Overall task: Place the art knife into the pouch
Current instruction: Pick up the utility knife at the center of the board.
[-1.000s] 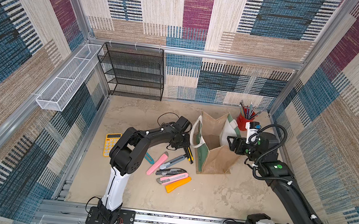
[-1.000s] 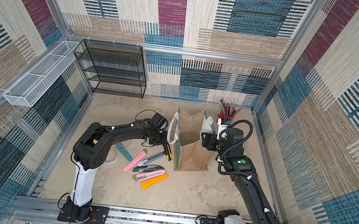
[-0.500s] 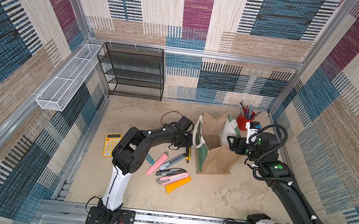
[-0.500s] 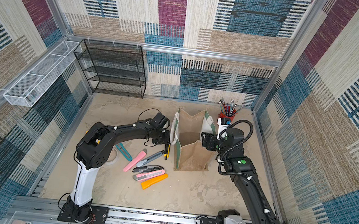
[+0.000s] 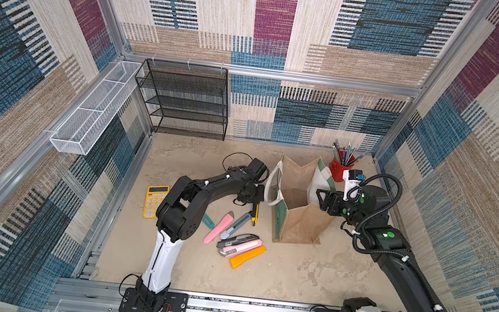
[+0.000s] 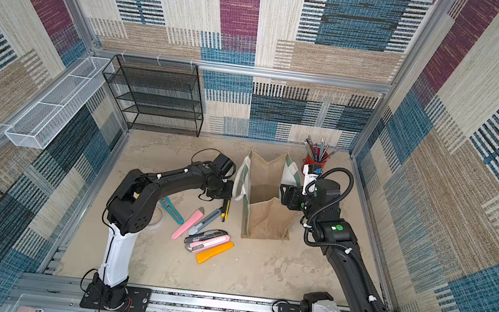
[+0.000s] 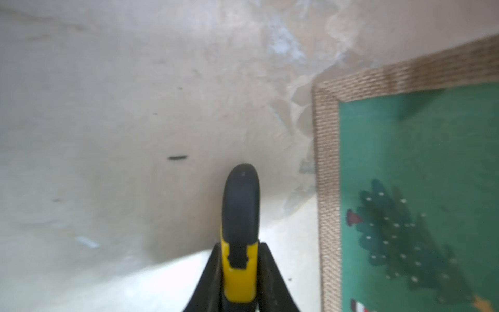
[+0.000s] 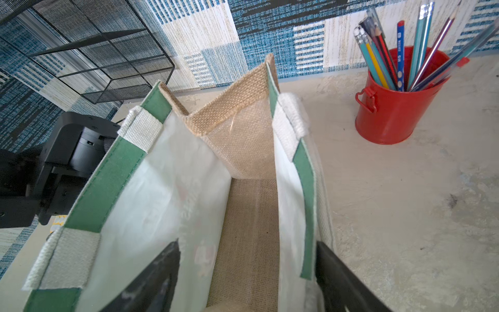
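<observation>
- Pouch [image 5: 298, 215]: a tan jute tote bag with a green Christmas-print front panel, green-and-white trim and white loop handles, standing upright and open-mouthed on the mottled beige surface [image 5: 290, 278]; it serves as the landmark for what follows.
- Left arm: rises on a white link from the front rail, bends at a black elbow, then stretches nearly level toward the printed side of the pouch, its wrist just beside that panel.
- Left hand [image 7: 239, 281]: its two black fingers are closed narrow on the yellow body of an art knife [image 7: 239, 229], a slim yellow-and-black cutter.
- Art knife: in both top views it hangs from the left hand, dark end down, just beside the printed panel of the pouch, outside its mouth [image 5: 254, 212]; whether the tip touches the surface cannot be told.
- Right arm: climbs from the rail on the side of the pouch opposite the left arm, folds at a joint with a green dot, and reaches level toward the pouch's rim.
- Right hand [image 8: 247, 272]: fingers spread wide, one dark finger inside the white lining, the other outside the green-trimmed wall, so the hand straddles that wall of the pouch.
- Red metal cup of pencils [image 5: 340, 169]: behind the pouch, near the back wall.
- Spare cutters, pink [image 5: 218, 228], grey [image 5: 235, 225] and orange [image 5: 247, 256], lie loose on the surface on the printed side of the pouch.
</observation>
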